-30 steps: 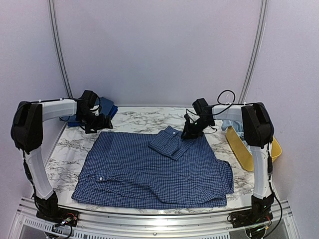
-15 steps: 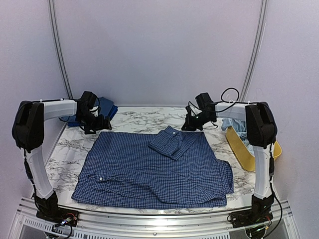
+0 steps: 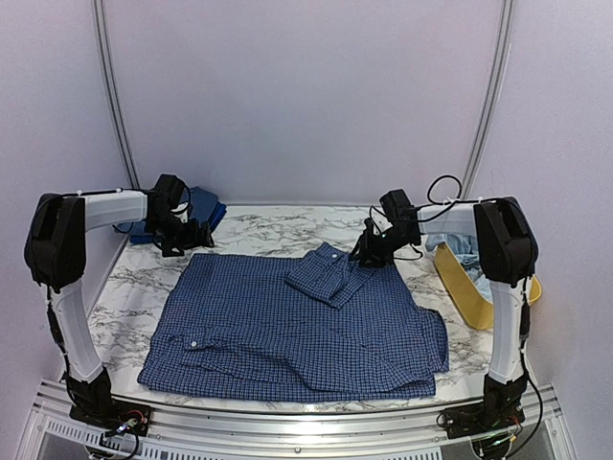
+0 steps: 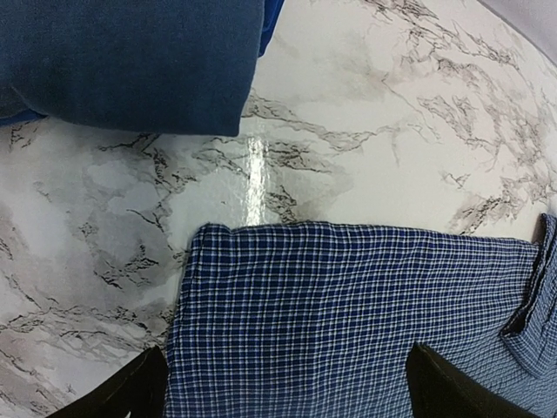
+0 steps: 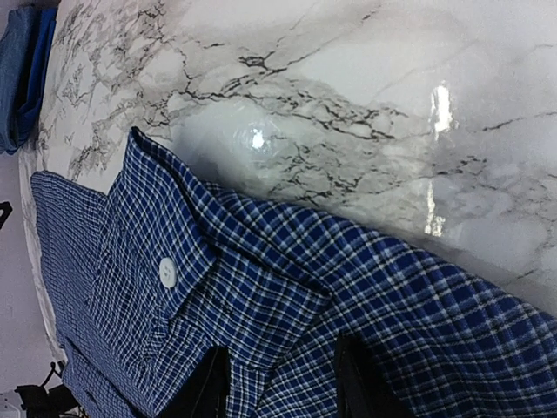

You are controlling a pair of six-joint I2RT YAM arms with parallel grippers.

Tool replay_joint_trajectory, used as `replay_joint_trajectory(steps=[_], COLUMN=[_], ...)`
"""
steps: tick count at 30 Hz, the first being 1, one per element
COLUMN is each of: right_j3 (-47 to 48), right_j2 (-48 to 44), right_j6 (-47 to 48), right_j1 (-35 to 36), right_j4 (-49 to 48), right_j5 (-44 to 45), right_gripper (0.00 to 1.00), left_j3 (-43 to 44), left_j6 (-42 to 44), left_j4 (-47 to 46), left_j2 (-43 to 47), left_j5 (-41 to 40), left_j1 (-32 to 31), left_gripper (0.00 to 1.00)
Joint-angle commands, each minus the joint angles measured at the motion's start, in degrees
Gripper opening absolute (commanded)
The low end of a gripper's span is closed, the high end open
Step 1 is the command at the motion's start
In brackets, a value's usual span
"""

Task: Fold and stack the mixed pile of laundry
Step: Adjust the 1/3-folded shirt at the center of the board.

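Observation:
A navy small-check shirt lies spread flat on the marble table, one sleeve folded over it with its cuff at the far middle. My left gripper hovers open over the shirt's far left corner, its fingertips wide apart. My right gripper is low at the shirt's far right edge beside the cuff and its white button. Its fingers stand apart with flat checked cloth between them. A folded dark-blue piece lies at the back left, also in the left wrist view.
A yellow tub leans at the right table edge with a light-blue garment at its far end. Bare marble runs behind the shirt. A metal rail lines the near edge.
My right gripper lifted back from the shirt's far edge, then came down to it again beside the cuff. The left arm and the shirt have not moved.

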State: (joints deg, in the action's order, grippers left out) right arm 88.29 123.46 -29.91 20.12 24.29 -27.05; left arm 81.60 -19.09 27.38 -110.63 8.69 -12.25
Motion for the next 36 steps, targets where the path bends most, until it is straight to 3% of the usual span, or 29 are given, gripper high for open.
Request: replay_joint_trajectory(steps=[1, 13, 16, 19, 28, 36], right_j3=[3.9, 8.4, 10.8, 12.3, 22.2, 45.0], right_j2=[2.7, 7.0, 8.2, 7.6, 3.2, 12.8], right_j6=[-2.0, -4.0, -2.8, -2.0, 3.2, 8.5], right_j1=[1.2, 2.2, 3.1, 3.3, -2.5, -4.9], right_j4=[-0.9, -2.7, -1.8, -1.2, 0.4, 6.2], right_j5=[-1.7, -4.5, -5.4, -6.5, -4.4, -8.5], right_gripper=[0.37, 0.31, 0.18, 0.0, 0.0, 0.0], left_j3=[1.8, 1.5, 1.6, 1.5, 2.6, 10.3], left_j6=[-0.3, -0.2, -0.2, -0.2, 2.3, 13.3], left_j4=[1.0, 1.0, 1.1, 1.0, 1.1, 4.1], left_j2=[-1.8, -2.2, -2.4, -2.5, -2.7, -6.7], left_j5=[0.9, 0.7, 0.7, 0.7, 0.8, -4.2], left_j1=[0.4, 0.5, 0.6, 0.8, 1.4, 2.6], left_gripper=[0.99, 0.99, 0.99, 0.99, 0.99, 0.99])
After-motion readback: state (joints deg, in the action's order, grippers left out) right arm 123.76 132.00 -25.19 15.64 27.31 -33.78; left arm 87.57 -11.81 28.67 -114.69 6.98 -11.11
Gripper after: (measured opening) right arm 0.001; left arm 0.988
